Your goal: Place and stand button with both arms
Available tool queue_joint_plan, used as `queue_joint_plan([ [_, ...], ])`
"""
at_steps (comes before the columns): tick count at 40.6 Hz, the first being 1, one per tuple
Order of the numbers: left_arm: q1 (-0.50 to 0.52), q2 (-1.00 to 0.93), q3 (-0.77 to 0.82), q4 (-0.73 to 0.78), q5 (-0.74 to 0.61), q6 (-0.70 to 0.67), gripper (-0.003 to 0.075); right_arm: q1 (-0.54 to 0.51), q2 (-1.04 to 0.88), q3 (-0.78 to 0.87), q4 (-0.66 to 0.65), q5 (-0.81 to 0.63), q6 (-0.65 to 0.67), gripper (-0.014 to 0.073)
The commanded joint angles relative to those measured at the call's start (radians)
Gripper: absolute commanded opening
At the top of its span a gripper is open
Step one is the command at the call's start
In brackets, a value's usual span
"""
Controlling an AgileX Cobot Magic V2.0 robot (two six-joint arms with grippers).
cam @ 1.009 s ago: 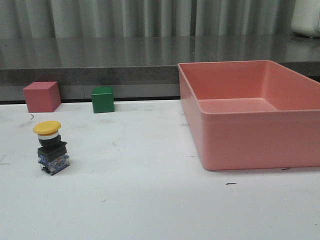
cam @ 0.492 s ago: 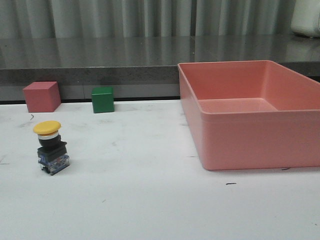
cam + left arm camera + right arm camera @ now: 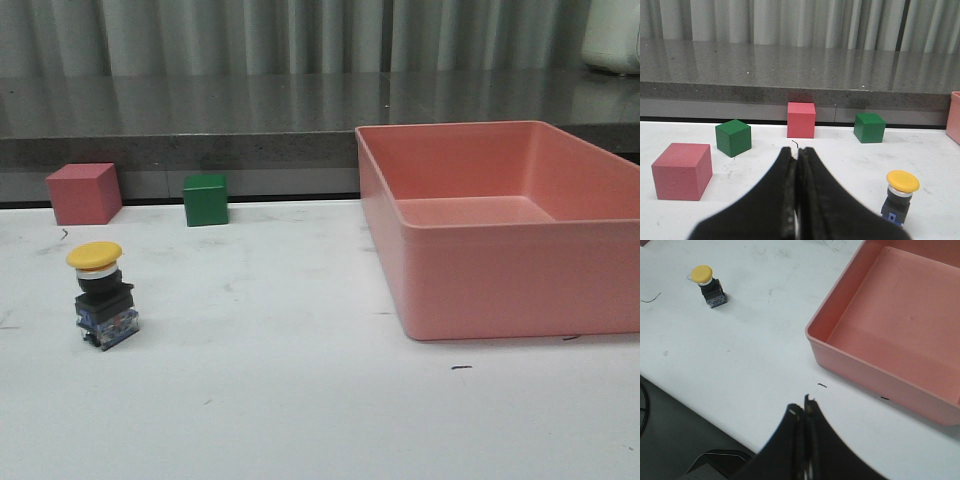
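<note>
The button stands upright on the white table at the left, yellow cap up, black body on a clear bluish base. It also shows in the left wrist view and in the right wrist view. My left gripper is shut and empty, back from the button and to its left. My right gripper is shut and empty, high above the table's front edge, far from the button. Neither arm shows in the front view.
A large pink bin stands at the right and also shows in the right wrist view. A pink cube and a green cube sit at the back left. The left wrist view shows another pink cube and green cube.
</note>
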Motion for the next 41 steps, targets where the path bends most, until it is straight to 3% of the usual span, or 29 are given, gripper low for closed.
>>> queue_joint_plan([
  [1,0.001,-0.022,0.008,-0.008,-0.08,-0.001,-0.002,-0.008,-0.004,-0.024,0.018,-0.053,-0.008,-0.0069],
  [18,0.001,-0.022,0.008,-0.008,-0.08,-0.001,-0.002,-0.008,-0.004,-0.018,0.016,-0.066,-0.008,-0.0069],
  [20,0.001,-0.022,0.008,-0.008,-0.08,-0.001,-0.002,-0.009,-0.033,-0.002,-0.031,-0.09,-0.012,-0.0069],
  [23,0.001,-0.022,0.008,-0.008,-0.08,-0.001,-0.002,-0.055,-0.088,0.057,-0.101,-0.168,-0.012,-0.0069],
  [32,0.001,-0.022,0.008,-0.008,-0.08,-0.001,-0.002,-0.242,-0.326,0.343,-0.103,-0.477,-0.012,-0.0069],
  [41,0.001,-0.022,0.008,-0.008,-0.08,-0.001,-0.002,-0.334,-0.61,0.668,-0.104,-0.771,-0.012,-0.0069],
])
